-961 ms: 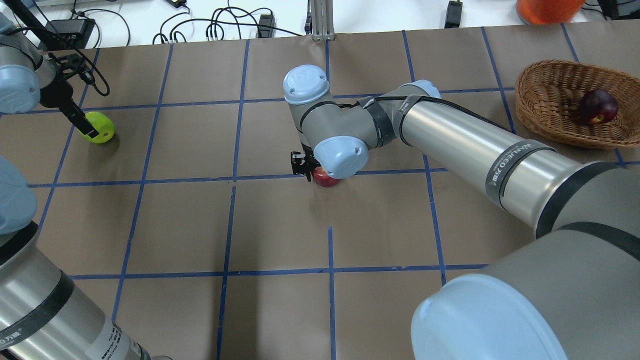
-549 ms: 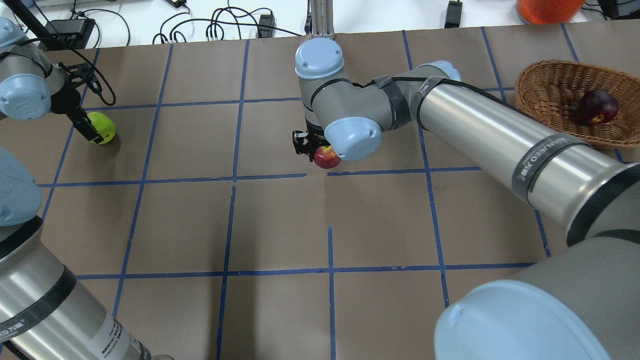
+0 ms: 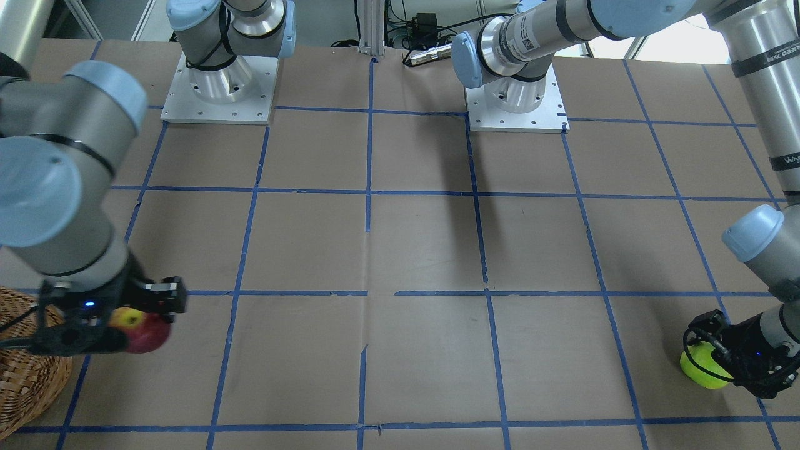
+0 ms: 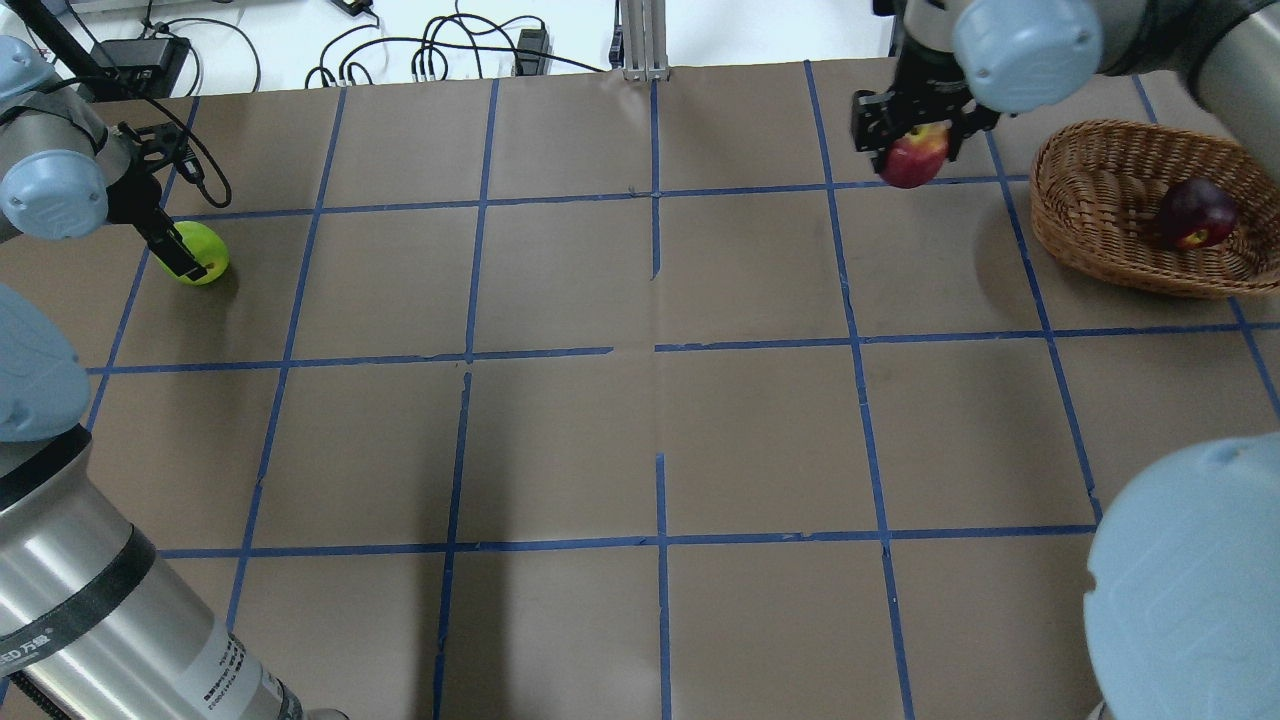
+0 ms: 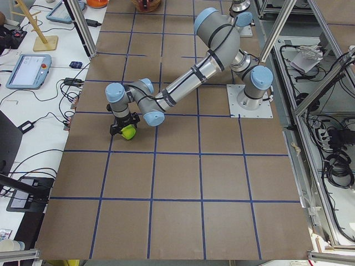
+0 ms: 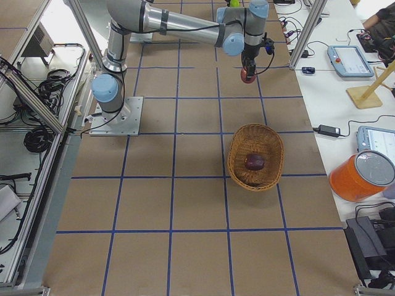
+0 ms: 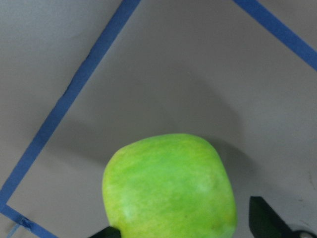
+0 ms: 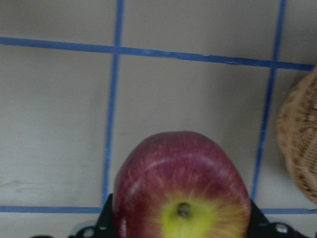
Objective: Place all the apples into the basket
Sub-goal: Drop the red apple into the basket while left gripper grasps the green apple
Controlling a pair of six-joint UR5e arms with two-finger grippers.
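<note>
**Two risks: early drop, off-centre grasp**

Front-facing: right gripper (image 3: 134,325) clamps the red apple (image 3: 153,337) aloft just beside the basket (image 3: 25,381). Letting go early would land it outside the rim.

Overhead: maroon apple (image 4: 1195,212) lies inside the basket. Left gripper (image 4: 193,257) straddles the green apple (image 4: 212,258) on the table (image 4: 560,440), close around it.

Left wrist: gap at one finger, so jaws look unclosed. Smooth round skin could roll off-centre.

Right wrist: red skin, yellow stem patch.

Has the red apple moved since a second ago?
Yes. In the overhead view the red apple, held by the right gripper, has travelled up and right and now hangs just left of the basket.
</note>
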